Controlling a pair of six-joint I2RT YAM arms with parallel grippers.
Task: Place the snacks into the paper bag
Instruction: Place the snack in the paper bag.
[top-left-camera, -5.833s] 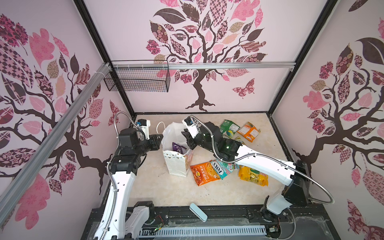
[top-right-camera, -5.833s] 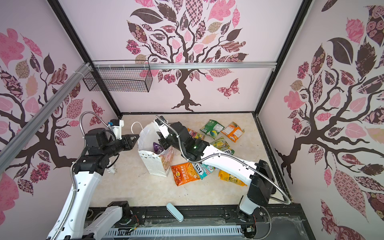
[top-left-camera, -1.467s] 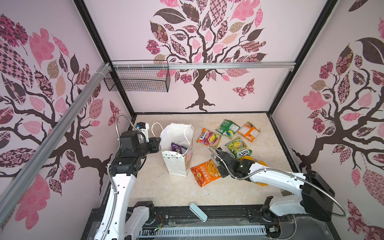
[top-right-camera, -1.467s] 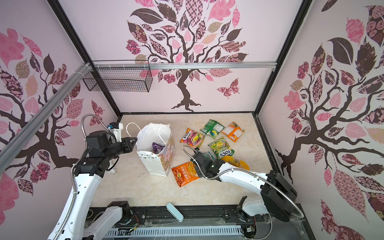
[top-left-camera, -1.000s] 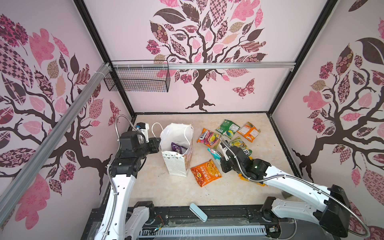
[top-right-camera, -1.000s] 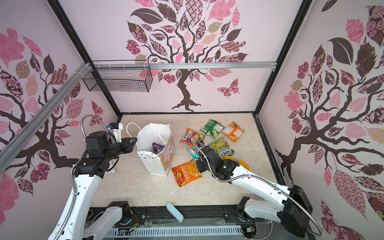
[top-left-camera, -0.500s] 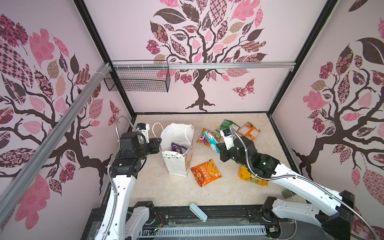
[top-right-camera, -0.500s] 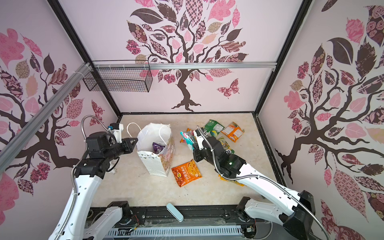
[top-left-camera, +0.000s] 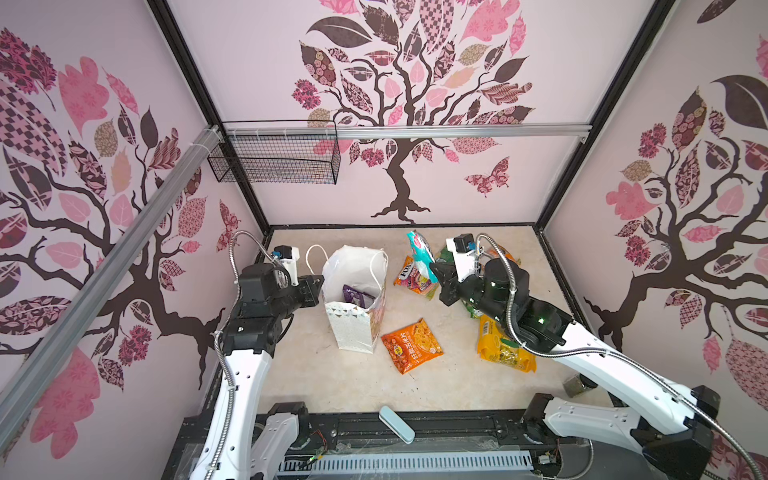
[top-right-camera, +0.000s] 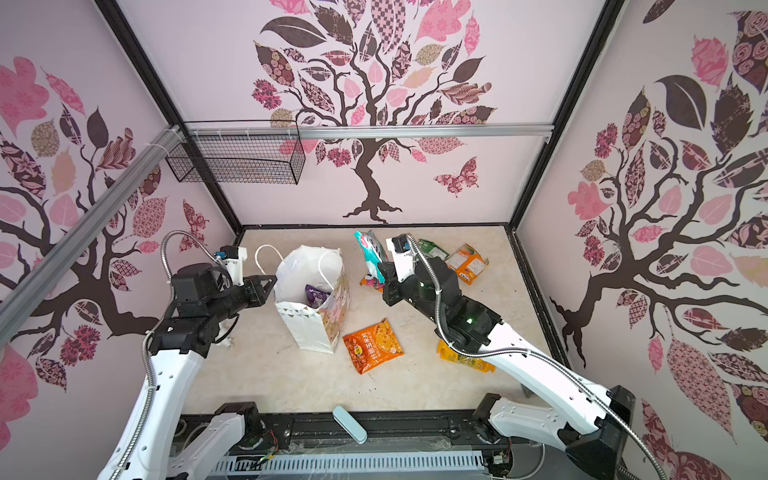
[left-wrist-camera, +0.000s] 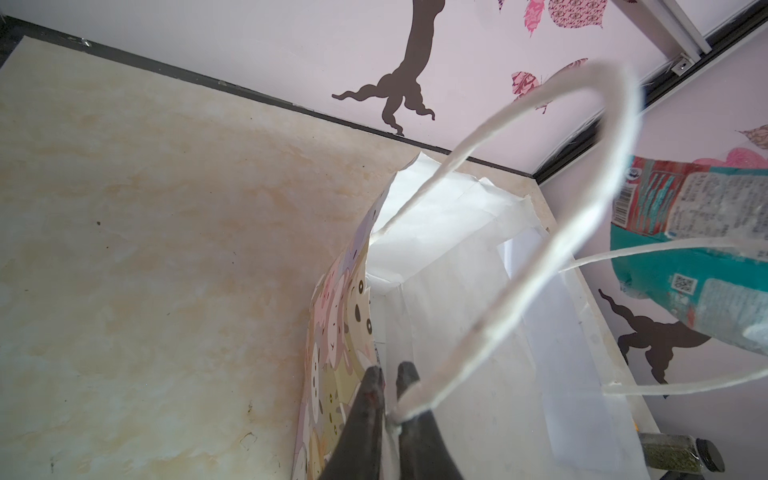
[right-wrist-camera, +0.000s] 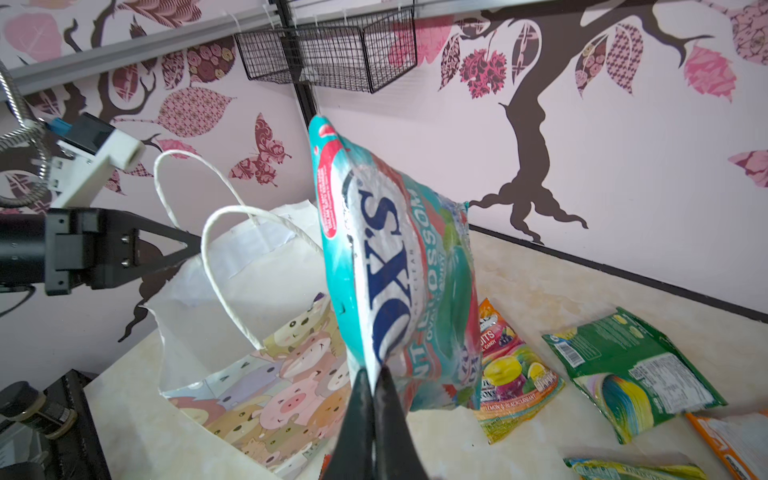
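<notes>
Right of the paper bag (top-left-camera: 351, 328) lie snacks (top-left-camera: 411, 345).

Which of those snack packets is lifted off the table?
The teal FOX'S packet: the right gripper pinches its edge and holds it up beside the paper bag. The others lie flat on the table, bar a purple one inside the bag.

Bright even light, faint shadows, bowed wide-angle edges, bag handle (left-wrist-camera: 621, 124) blurred close-up

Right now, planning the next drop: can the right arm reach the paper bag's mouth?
Probably yes. The right gripper, shut on the teal packet, hangs beside the paper bag; the left gripper pinches its handle, the mouth gapes, nothing between.
</notes>
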